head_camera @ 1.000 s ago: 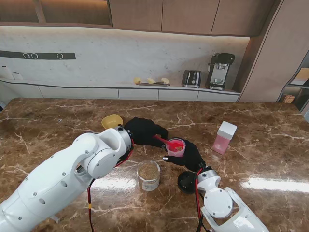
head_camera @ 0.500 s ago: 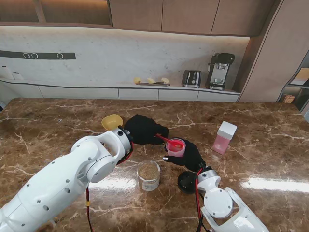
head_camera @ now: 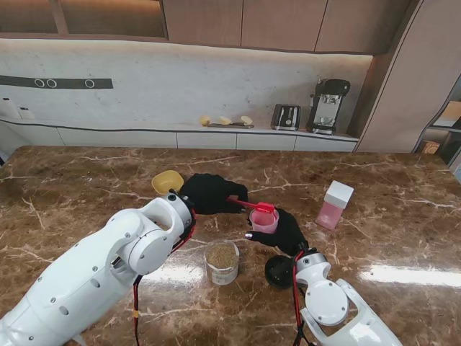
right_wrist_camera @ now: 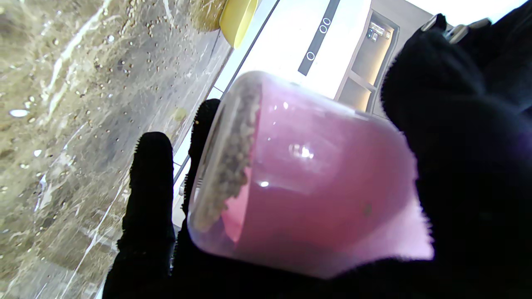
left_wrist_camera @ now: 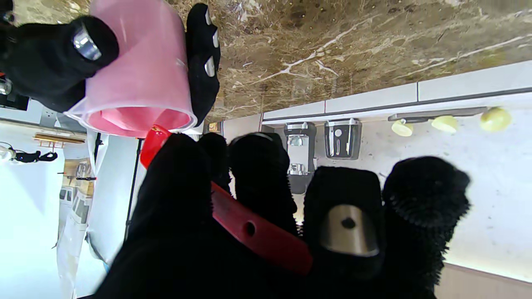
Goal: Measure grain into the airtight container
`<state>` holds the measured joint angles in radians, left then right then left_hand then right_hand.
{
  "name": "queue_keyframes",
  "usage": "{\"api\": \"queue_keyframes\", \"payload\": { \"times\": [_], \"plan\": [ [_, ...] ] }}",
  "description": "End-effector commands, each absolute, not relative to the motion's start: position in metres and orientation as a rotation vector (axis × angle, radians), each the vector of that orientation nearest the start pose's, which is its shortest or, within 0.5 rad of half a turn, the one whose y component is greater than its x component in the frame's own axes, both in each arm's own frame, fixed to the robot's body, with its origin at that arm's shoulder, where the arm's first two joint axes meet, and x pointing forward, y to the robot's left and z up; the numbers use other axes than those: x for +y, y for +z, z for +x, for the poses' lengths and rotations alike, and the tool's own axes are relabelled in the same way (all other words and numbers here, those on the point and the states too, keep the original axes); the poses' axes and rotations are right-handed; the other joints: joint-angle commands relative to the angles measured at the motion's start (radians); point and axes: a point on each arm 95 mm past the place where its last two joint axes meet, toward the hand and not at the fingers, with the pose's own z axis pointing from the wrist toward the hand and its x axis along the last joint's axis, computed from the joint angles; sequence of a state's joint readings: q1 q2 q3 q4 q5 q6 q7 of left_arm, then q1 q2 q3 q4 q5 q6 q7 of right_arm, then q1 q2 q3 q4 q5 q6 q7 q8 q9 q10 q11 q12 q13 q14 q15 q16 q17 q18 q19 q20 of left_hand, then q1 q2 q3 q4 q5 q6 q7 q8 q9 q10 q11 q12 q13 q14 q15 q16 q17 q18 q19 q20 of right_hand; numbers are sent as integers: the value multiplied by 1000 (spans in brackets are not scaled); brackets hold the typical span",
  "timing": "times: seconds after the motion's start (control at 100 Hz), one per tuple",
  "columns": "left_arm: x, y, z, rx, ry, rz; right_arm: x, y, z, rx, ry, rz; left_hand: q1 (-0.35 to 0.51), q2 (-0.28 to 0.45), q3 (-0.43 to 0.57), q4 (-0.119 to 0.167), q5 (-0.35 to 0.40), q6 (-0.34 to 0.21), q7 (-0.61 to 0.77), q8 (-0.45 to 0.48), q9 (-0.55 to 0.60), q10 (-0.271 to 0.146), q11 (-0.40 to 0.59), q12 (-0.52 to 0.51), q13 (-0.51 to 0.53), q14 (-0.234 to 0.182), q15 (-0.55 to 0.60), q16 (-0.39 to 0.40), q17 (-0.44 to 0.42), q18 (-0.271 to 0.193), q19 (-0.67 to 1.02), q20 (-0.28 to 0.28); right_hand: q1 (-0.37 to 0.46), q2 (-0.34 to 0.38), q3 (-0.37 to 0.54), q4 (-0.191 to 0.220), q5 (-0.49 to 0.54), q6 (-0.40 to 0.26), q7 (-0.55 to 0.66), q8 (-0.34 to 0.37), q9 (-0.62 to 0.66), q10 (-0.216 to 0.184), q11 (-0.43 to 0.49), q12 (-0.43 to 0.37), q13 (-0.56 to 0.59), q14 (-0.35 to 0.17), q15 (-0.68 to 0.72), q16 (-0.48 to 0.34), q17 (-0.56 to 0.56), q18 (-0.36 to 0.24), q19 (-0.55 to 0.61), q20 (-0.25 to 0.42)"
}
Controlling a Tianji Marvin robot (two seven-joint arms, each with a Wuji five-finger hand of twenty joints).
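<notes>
Here the pink cup (head_camera: 263, 221) sits wrapped in the right hand (head_camera: 282, 232), some grain (right_wrist_camera: 226, 166) in its bottom. Just beside it, the left hand (head_camera: 209, 193) pinches a red scoop (head_camera: 252, 206) over the rim. A jar of grain (head_camera: 222, 262) stands nearer to me.

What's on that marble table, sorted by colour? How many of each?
Pink: 2, the cup in the right hand and the lidded box.
Red: 1, the scoop in the left hand.
Yellow: 1, bowl.
Clear: 1, grain jar.
Black: 1, lid.
Total: 6.
</notes>
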<state>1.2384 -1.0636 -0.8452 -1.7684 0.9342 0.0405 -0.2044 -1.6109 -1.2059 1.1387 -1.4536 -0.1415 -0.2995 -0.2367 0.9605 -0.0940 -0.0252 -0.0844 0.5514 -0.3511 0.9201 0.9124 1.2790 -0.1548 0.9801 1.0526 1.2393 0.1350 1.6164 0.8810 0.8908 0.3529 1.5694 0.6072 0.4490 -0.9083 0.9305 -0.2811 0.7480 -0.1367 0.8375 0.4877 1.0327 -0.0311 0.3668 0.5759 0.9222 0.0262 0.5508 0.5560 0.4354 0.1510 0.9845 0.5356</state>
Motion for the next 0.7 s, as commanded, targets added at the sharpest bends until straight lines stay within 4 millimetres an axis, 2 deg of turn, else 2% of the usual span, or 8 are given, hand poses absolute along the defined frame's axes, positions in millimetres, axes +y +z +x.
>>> {"api": "queue_keyframes", "payload": {
  "times": [0.0, 0.09, 0.21, 0.25, 0.33, 0.42, 0.51, 0.69],
  "plan": [
    [-130, -238, 409, 1799, -1641, -924, 34, -376, 370, -787, -2356, -2091, 52, 41, -16, 1, 5, -65, 2, 27, 50, -32, 45, -2, 30, -3, 86, 2, 26, 24, 51, 23, 49, 230, 163, -14, 82, -152, 38, 9, -10, -26, 8, -14, -10, -23, 5, -8, -6, -5, -17, 23],
    [-128, -240, 409, 1792, -1646, -936, 33, -376, 370, -785, -2357, -2095, 51, 40, -16, 1, 8, -61, 0, 27, 51, -25, 45, -2, 30, 4, 87, 2, 25, 30, 52, 25, 49, 230, 163, -14, 81, -152, 38, 9, -10, -27, 8, -14, -9, -24, 6, -7, -5, -6, -17, 23],
    [-126, -241, 409, 1803, -1644, -875, 33, -376, 370, -785, -2355, -2096, 52, 38, -15, 2, 11, -63, -1, 29, 54, -28, 44, -2, 30, 1, 88, 2, 29, 28, 54, 25, 50, 231, 162, -14, 82, -152, 38, 9, -10, -26, 8, -14, -9, -23, 6, -7, -6, -6, -17, 23],
    [-126, -241, 408, 1812, -1633, -815, 33, -376, 370, -786, -2355, -2096, 53, 35, -14, 2, 11, -60, 0, 30, 53, -20, 44, -2, 30, 15, 89, 3, 22, 36, 54, 26, 50, 230, 163, -14, 82, -152, 39, 10, -10, -27, 8, -14, -9, -24, 6, -7, -5, -5, -16, 23],
    [-126, -240, 407, 1838, -1599, -685, 33, -376, 370, -783, -2357, -2096, 41, 45, -17, 0, 7, -74, -6, 34, 57, -46, 40, -3, 31, -18, 89, 0, 39, 8, 54, 20, 49, 231, 162, -14, 81, -151, 38, 9, -10, -27, 8, -14, -10, -24, 6, -8, -5, -6, -16, 23],
    [-127, -243, 405, 1841, -1617, -714, 33, -376, 370, -782, -2358, -2098, 47, 39, -15, 0, 9, -71, -3, 36, 57, -37, 41, -2, 30, -5, 90, 0, 34, 19, 52, 18, 49, 230, 162, -14, 82, -154, 38, 9, -11, -26, 8, -14, -9, -23, 6, -7, -6, -5, -16, 23],
    [-126, -243, 405, 1838, -1611, -719, 32, -376, 370, -780, -2360, -2099, 43, 42, -16, 0, 8, -73, -5, 35, 56, -44, 40, -2, 30, -10, 89, -1, 35, 17, 52, 18, 49, 230, 163, -14, 82, -152, 38, 9, -12, -26, 8, -14, -9, -24, 6, -7, -6, -6, -16, 23],
    [-123, -245, 406, 1797, -1650, -866, 32, -376, 370, -777, -2361, -2100, 46, 37, -15, 0, 12, -69, -5, 34, 57, -34, 40, -1, 30, -2, 89, -1, 32, 23, 52, 19, 49, 231, 162, -14, 82, -153, 38, 9, -11, -26, 8, -14, -9, -24, 6, -7, -5, -6, -16, 23]
  ]
}}
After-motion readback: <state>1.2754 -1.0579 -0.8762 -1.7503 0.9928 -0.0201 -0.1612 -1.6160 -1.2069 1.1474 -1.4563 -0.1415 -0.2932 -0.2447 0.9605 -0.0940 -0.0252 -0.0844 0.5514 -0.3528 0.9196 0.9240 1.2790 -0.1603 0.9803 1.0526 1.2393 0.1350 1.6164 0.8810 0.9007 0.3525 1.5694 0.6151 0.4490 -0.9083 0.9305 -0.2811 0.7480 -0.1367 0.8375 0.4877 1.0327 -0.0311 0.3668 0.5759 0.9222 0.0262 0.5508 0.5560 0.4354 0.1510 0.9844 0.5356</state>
